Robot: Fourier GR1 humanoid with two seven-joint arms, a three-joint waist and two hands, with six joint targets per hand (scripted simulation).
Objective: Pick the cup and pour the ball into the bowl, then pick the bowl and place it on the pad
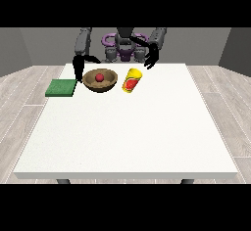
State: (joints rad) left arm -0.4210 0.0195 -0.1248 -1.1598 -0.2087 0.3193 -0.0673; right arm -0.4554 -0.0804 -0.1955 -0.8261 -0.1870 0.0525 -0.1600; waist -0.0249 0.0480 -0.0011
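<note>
On the white table [127,137], a brown bowl [100,81] sits near the far edge towards the view's left, with a red ball [100,77] inside it. Just beside it, nearer the middle of the far edge, a yellow cup [132,80] lies tilted with its red label facing the camera. A green pad [62,87] lies at the far corner on the view's left. The hand at the view's left [77,68] hangs down beside the bowl's rim, fingers pointing downward; whether it touches the bowl cannot be told. The hand at the view's right [151,58] is raised above the far edge, apart from the cup, holding nothing, fingers relaxed.
</note>
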